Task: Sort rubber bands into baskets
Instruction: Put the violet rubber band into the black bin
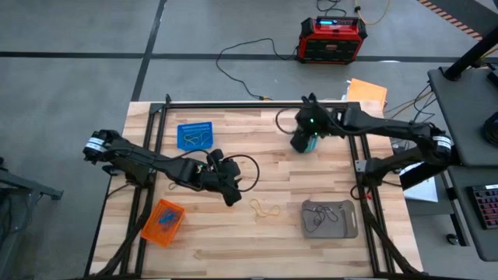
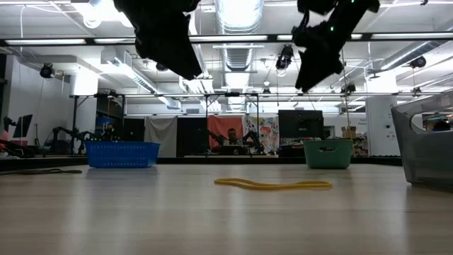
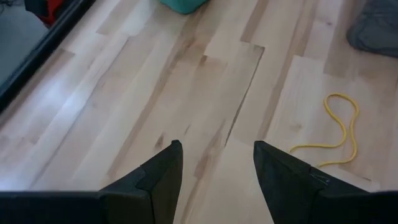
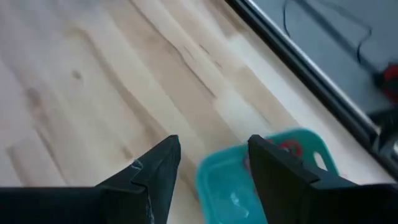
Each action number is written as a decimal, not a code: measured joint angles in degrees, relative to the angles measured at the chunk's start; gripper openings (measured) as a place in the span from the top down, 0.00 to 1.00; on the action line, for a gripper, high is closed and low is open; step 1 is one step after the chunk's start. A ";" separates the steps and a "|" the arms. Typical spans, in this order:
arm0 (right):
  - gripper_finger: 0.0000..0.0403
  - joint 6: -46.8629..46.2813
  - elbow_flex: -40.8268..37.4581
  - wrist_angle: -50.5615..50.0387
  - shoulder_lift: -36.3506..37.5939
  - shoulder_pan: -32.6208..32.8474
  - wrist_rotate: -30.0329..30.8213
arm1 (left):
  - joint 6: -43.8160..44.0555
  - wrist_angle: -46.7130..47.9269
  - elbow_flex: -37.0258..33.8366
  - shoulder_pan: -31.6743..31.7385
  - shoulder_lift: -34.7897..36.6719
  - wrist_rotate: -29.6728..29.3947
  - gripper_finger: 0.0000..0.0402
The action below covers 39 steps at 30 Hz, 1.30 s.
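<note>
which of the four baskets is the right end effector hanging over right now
The teal basket, near the table's far edge. The right end effector hangs directly above it with open fingers; the blue, orange and grey baskets sit elsewhere.

A yellow rubber band [image 1: 266, 208] lay loose and looped on the bare wood, just beyond the left gripper's [image 3: 217, 163] empty, parted jaws. The teal basket [image 4: 261, 174] sat directly under the right gripper's [image 4: 214, 158] spread jaws. The blue basket [image 1: 194, 136], orange basket [image 1: 163, 222] and grey basket [image 1: 330, 218] held bands, well apart from both.
</note>
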<state>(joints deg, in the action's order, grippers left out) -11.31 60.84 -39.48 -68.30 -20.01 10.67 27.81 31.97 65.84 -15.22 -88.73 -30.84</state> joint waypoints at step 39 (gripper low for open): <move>0.54 14.10 -12.35 32.84 -0.01 18.25 -1.36 | 40.14 34.92 -0.63 -4.59 -1.04 16.91 0.55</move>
<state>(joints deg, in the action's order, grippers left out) 2.79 48.49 -6.64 -68.31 -1.76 9.31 67.95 66.88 65.21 -19.81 -89.78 -13.93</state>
